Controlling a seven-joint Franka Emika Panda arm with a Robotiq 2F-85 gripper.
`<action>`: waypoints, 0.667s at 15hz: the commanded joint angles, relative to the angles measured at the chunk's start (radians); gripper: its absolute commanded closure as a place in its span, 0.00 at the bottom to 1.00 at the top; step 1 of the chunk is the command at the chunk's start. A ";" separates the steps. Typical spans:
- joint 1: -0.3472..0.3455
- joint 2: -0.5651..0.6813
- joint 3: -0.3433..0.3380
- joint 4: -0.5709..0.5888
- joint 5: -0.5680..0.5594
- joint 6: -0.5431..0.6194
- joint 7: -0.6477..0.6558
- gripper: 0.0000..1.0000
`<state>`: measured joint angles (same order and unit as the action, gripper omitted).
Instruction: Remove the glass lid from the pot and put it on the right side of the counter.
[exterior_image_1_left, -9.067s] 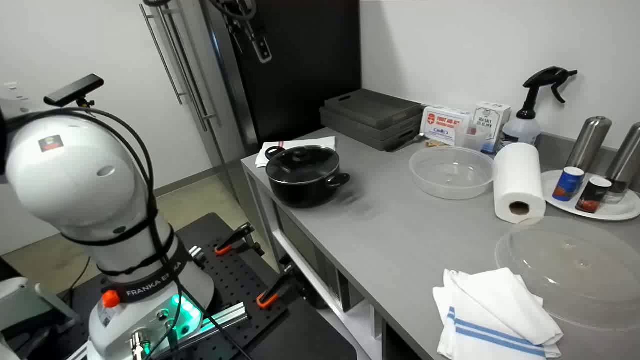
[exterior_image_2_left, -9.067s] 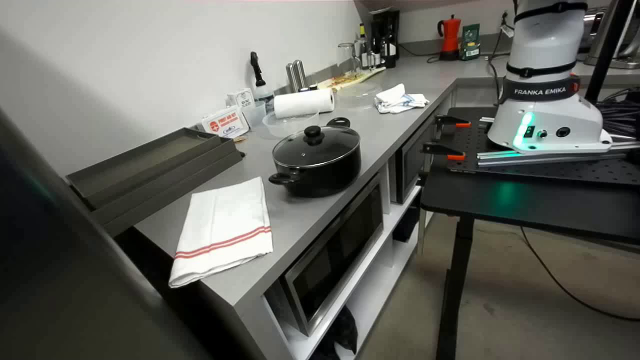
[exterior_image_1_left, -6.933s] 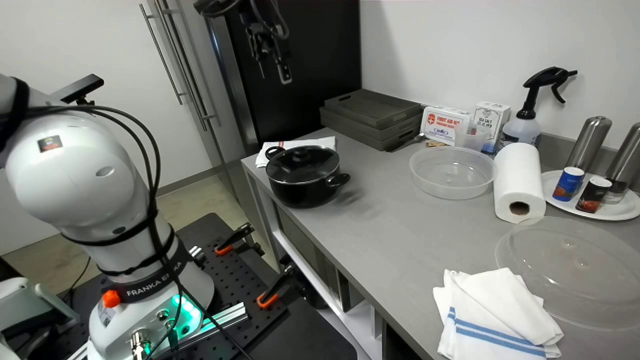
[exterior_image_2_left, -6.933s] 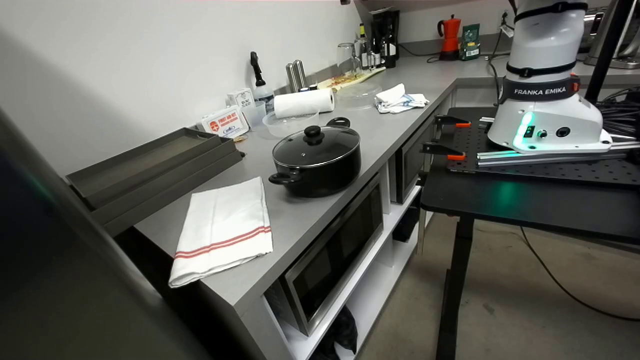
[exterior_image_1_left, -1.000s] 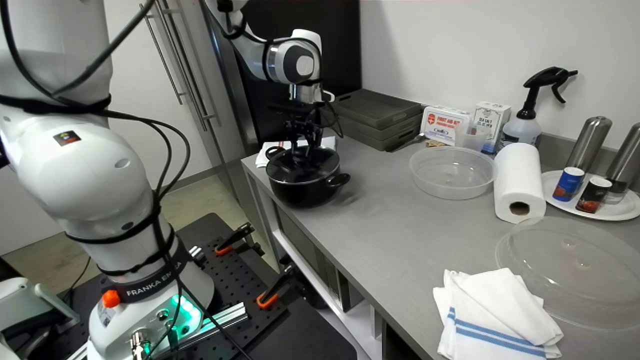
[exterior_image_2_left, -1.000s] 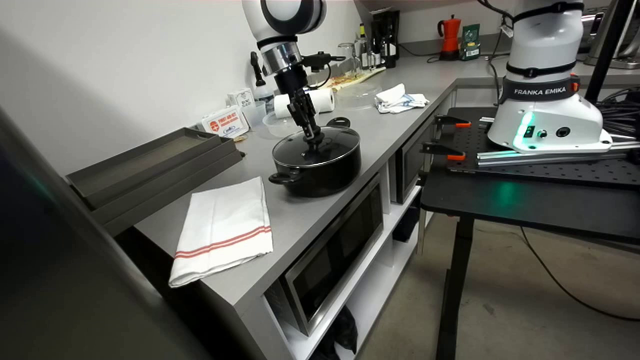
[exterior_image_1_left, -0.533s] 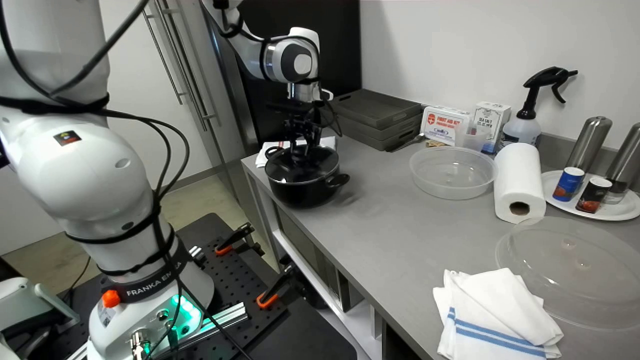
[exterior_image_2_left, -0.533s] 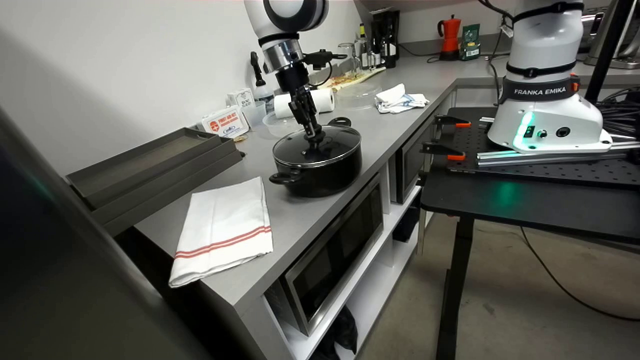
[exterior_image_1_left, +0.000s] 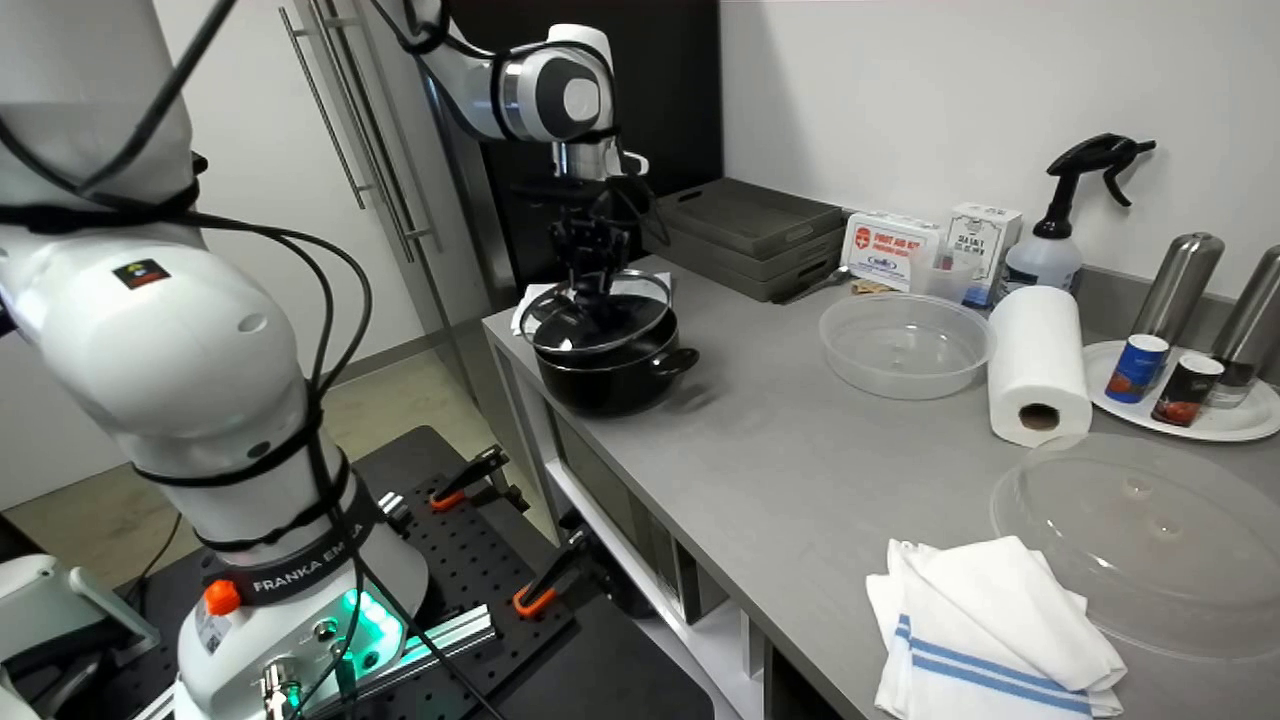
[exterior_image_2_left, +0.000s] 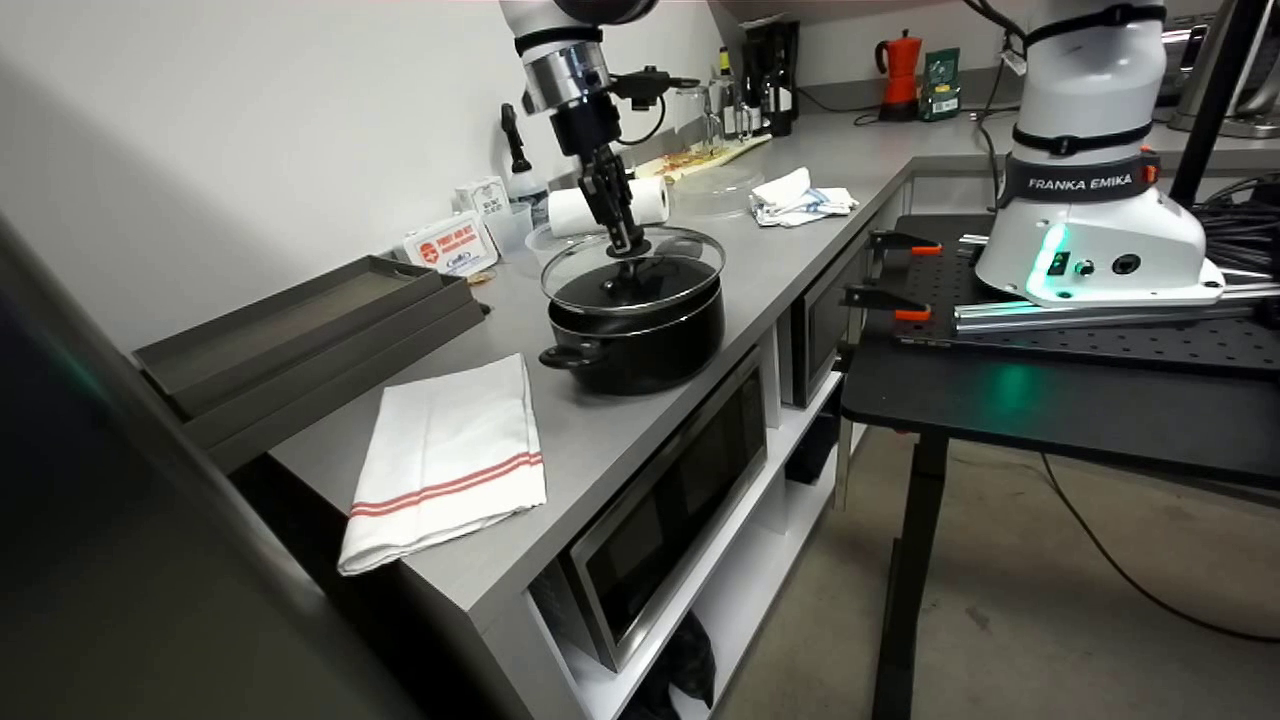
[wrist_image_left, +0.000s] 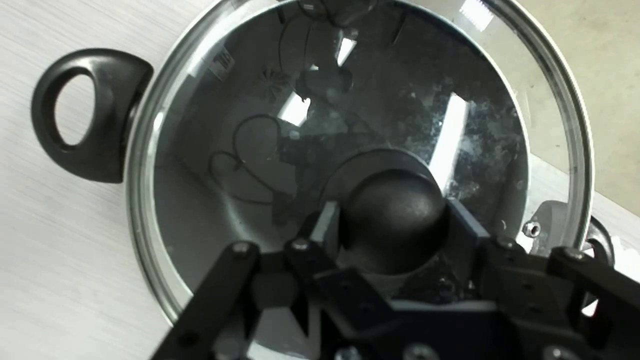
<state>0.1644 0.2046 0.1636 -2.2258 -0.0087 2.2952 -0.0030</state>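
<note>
Grey is shown across the counter (exterior_image_1_left: 790, 470) in an exterior view, and on its right side the setting-down has not yet been done. At the left end the black pot (exterior_image_1_left: 608, 388) is set upright, and above it the glass lid (exterior_image_2_left: 665, 285) is held; in both exterior views a gap is seen between the two rims at the near side. Removal can be judged well begun, while the carry to the right, the lowering and the letting-go are all left. Whether the rims are parted all round cannot be told. By the gripper (wrist_image_left: 395, 222) the lid's black knob (wrist_image_left: 397, 212) is grasped, one finger pressed to each side.

Among the containers, the dark trays (exterior_image_1_left: 740, 215) are stacked far left, the lower ones' insides hidden. At the near right the large clear dish (exterior_image_1_left: 1150, 540) is partly overlapped in view by a folded towel (exterior_image_1_left: 995, 630). The pot's inside is seen only through glass, so its contents cannot be told. In the clear bowl (exterior_image_1_left: 905, 350) no contents are made out. On the white plate (exterior_image_1_left: 1235, 425), far right, steel grinders (exterior_image_1_left: 1180, 290) and small canisters (exterior_image_1_left: 1138, 368) are set.
</note>
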 joint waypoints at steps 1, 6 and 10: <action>0.015 -0.071 -0.006 -0.019 -0.041 -0.015 0.056 0.74; -0.011 -0.094 -0.035 0.017 -0.064 -0.041 0.111 0.74; -0.054 -0.089 -0.085 0.065 -0.059 -0.065 0.135 0.74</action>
<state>0.1346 0.1322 0.1078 -2.2048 -0.0540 2.2800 0.0989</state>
